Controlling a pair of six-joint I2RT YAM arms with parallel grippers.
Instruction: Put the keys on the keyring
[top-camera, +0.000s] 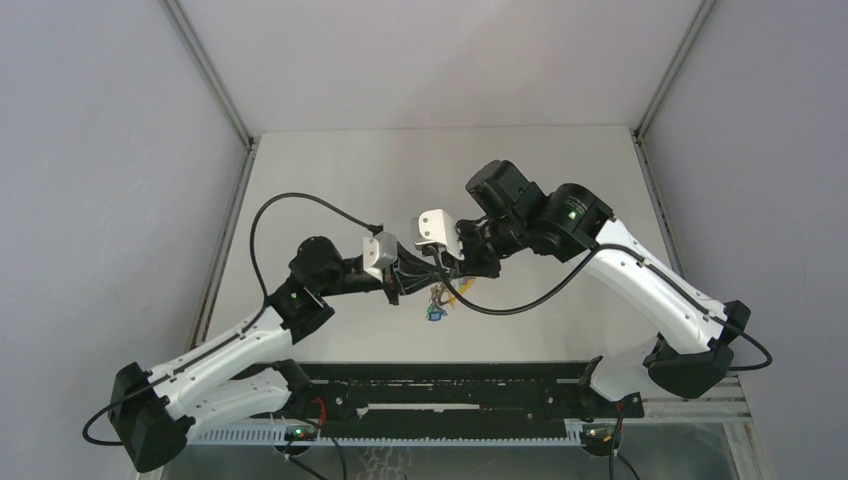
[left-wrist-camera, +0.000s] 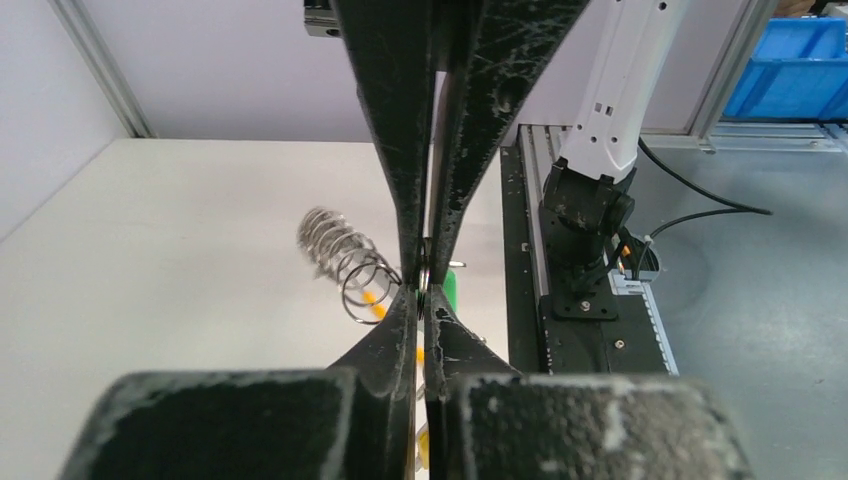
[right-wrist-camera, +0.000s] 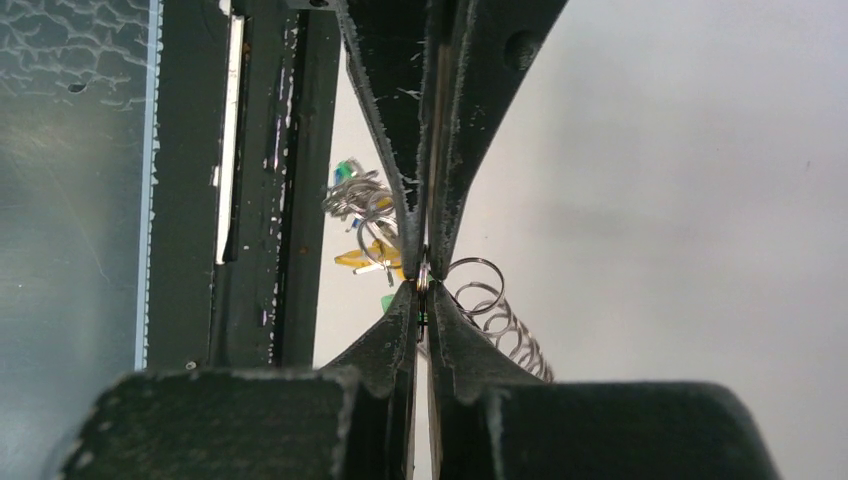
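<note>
Where your two arms meet above the table (top-camera: 330, 170), nearer its near edge than its far edge and about midway between its sides, the two tools face each other tip to tip. Your left tool (left-wrist-camera: 424, 285) is pressed almost together, pinching a thin loop of the silvery keyring (left-wrist-camera: 338, 255), whose coiled links trail off to one side. Your right tool (right-wrist-camera: 422, 283) is pressed together on the same chain, nipping a small loop at its very end. A curved yellow band (right-wrist-camera: 362, 258) and the keys (top-camera: 436, 312), with green and blue heads, hang just below the tools. They hang clear of the table, but whether any key is already threaded cannot be told.

Both grips look to be on thin wire at the extreme tips, so a small twist or tug from either arm could let the loop slip out and drop the whole bunch. Drawing the arms apart could stretch or bend the coil. The hanging keys may swing and tangle in the links. The wire at each pinch point is also very thin, so you could misjudge the gap.
</note>
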